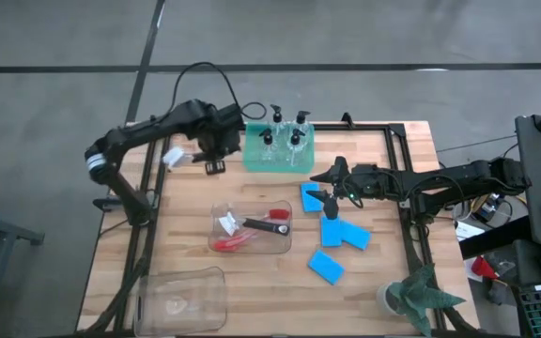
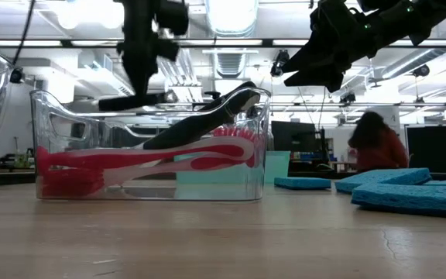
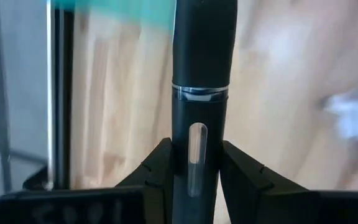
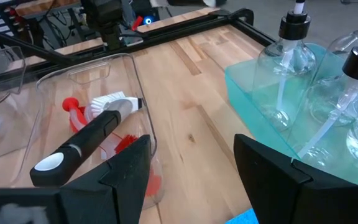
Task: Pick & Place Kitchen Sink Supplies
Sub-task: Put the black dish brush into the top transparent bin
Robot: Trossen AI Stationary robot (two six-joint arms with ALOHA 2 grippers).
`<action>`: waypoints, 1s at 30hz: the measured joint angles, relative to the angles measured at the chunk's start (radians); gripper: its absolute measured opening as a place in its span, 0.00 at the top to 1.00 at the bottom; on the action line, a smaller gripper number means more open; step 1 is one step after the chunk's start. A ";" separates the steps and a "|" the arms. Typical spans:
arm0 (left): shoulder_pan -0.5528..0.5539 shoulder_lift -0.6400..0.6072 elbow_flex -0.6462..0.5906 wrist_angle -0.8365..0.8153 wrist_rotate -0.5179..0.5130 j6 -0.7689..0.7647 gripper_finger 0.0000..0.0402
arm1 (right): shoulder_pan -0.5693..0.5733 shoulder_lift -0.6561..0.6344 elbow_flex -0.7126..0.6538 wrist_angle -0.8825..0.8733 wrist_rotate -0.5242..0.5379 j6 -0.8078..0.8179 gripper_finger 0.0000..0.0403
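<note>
High view showed you four pump bottles (image 1: pixel 281 137) already in the green tray (image 1: pixel 252 160) at 12 o'clock, brushes in the clear bin (image 1: pixel 220 235), left gripper (image 1: pixel 216 167) clamped on a black-handled brush (image 3: pixel 199 124), and right gripper (image 1: pixel 325 195) spread empty above four loose blue sponges (image 1: pixel 345 236).

The high view looks straight down on the whole table (image 1: pixel 252 272). The low view sits at tabletop height, very near the clear bin (image 2: pixel 149 147), facing level across the table into the room. The left wrist view is pressed close against a black brush handle (image 3: pixel 199 112), with wood behind. The right wrist view looks down at a slant on the bin (image 4: pixel 98 124) and green tray (image 4: pixel 260 106), both shared with the high view.
</note>
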 joint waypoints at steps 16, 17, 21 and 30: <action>-0.417 -0.103 0.004 0.490 0.368 -0.274 0.76 | 0.000 0.000 0.000 0.001 0.000 0.011 0.44; -0.432 -0.091 0.004 0.506 0.367 -0.277 0.76 | 0.000 0.000 0.000 0.001 0.000 0.012 0.44; -0.470 -0.033 0.003 0.533 0.364 -0.299 0.76 | 0.000 0.000 -0.001 0.001 0.000 0.015 0.44; -0.498 0.076 0.002 0.478 0.334 -0.331 0.75 | 0.005 0.000 -0.021 0.000 -0.002 0.030 0.44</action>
